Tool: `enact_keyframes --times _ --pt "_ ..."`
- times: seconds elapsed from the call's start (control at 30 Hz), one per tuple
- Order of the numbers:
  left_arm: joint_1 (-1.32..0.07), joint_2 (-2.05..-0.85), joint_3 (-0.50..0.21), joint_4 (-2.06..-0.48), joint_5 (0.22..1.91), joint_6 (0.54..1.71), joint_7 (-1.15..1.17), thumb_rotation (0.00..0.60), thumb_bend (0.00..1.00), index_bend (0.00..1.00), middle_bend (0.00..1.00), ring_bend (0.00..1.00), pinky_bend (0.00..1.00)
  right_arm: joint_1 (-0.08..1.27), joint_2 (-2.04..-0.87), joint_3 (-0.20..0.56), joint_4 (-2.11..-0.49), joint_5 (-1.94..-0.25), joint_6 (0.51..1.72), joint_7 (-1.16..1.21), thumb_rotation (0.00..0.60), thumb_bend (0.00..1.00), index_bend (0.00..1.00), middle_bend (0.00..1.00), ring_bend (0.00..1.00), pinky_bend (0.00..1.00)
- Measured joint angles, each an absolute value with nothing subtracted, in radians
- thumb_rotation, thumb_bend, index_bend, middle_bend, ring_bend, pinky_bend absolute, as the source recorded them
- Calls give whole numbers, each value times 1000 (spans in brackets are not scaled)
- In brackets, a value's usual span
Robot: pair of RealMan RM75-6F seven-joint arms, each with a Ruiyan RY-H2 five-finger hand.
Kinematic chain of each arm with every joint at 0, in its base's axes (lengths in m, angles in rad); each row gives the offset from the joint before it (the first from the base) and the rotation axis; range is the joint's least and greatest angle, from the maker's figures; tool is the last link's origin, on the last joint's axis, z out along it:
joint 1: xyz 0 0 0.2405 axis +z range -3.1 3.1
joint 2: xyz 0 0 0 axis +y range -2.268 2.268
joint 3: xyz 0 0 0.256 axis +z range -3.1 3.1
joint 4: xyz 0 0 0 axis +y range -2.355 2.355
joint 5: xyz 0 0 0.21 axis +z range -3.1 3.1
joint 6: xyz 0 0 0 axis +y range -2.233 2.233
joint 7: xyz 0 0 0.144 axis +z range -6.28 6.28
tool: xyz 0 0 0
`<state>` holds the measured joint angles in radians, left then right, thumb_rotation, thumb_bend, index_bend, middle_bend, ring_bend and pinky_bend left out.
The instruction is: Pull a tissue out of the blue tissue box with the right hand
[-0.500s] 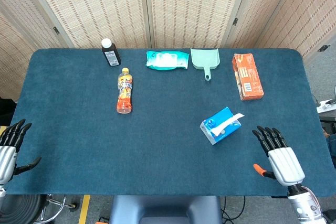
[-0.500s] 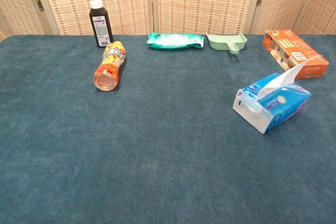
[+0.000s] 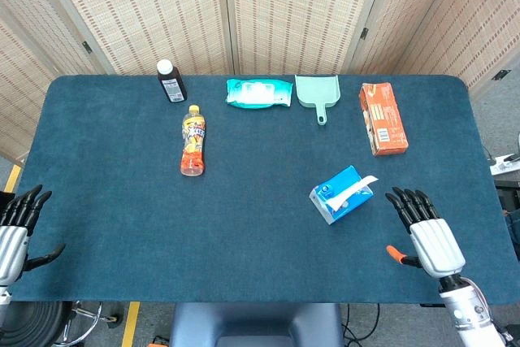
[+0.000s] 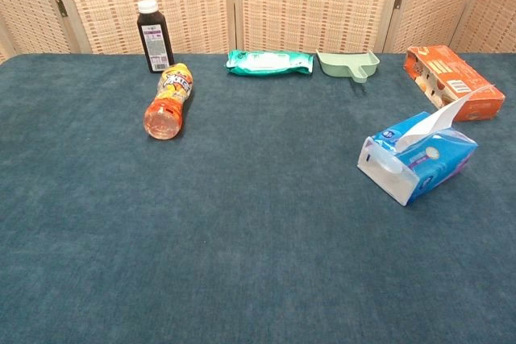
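The right hand (image 3: 429, 237), fingers spread and empty, hovers at the table's near right edge; the tissue box (image 3: 341, 193) lies just far-left of it, its tissue (image 3: 361, 184) pointing right; the left hand (image 3: 16, 229) is well apart.

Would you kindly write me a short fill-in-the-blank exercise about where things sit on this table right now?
1. A white tissue sticks out of the ____ tissue box.
2. The orange drink bottle lies on its ____.
3. The right hand holds ____, fingers spread, beside the tissue box.
4. The green dustpan sits between the wet-wipes pack and the ____ carton.

Missing words: blue; side; nothing; orange
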<state>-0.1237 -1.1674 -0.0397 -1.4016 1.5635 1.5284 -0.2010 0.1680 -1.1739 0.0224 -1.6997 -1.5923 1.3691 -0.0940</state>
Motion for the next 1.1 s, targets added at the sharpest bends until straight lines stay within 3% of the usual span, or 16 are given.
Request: enact_keyframes --times 0.3,0.67,0.77,0.97,1.1 --pt "-122 -1161 -41 -1401 1561 1530 -227 600 260 0 0 0 115 256 -1198 95 -1740 -1484 1257 -208 600 154 143 83 0 0" --pt "-127 -1160 -42 -1394 1553 1515 -246 600 256 0 0 0 116 411 -1299 195 -1740 -1161 1085 -417 600 160 176 108 0 0" --pt "-128 -1159 -42 -1391 1550 1511 -256 600 257 0 0 0 115 451 -1339 210 -1719 -1094 1065 -473 600 174 273 165 0 0" --pt "-129 -1158 -41 -1389 1551 1509 -263 600 258 0 0 0 115 485 -1416 214 -1651 -1076 1094 -506 600 262 554 401 0 0" --pt "-128 -1158 -41 -1389 1552 1512 -262 600 257 0 0 0 115 489 -1454 209 -1609 -1101 1138 -503 600 296 639 468 6 0"
